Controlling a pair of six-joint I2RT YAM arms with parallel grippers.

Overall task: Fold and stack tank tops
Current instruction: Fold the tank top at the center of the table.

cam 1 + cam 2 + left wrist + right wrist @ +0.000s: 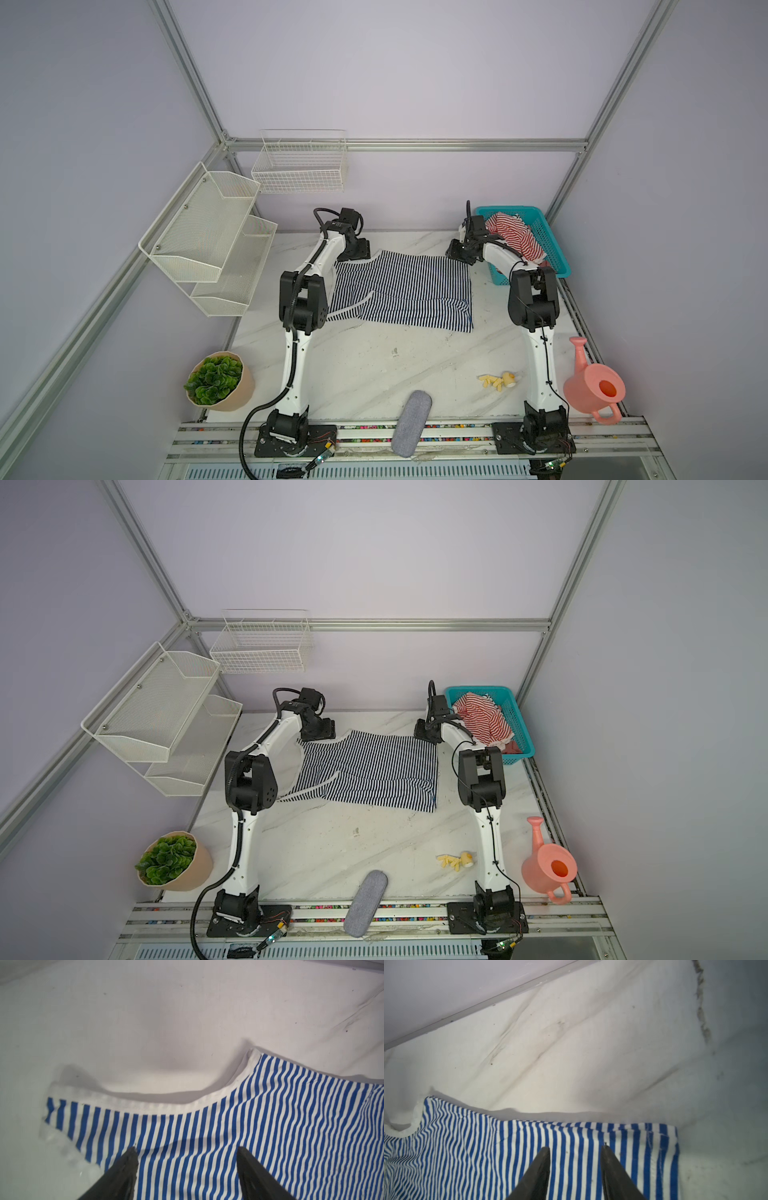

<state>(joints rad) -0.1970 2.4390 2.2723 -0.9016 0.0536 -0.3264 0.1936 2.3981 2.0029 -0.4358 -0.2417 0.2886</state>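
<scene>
The navy-and-white tank top (409, 291) (374, 773) lies spread, partly folded over itself, on the marble table in both top views. My left gripper (359, 249) (186, 1149) hovers open over its far left corner by the white-trimmed strap (128, 1103), nothing pinched between the fingers. My right gripper (457, 251) (575, 1147) stands open over the far right hem corner (660, 1140), the flat cloth showing through its gap. The red-and-white tank top (515, 237) (484, 721) sits crumpled in the teal basket (555, 249) behind my right arm.
A grey felt case (411, 424) lies at the front edge. A potted plant (216, 380) stands front left, a pink watering can (592, 384) front right, small yellow pieces (498, 380) near it. White mesh shelves (208, 241) and a wire basket (301, 164) hang on the walls.
</scene>
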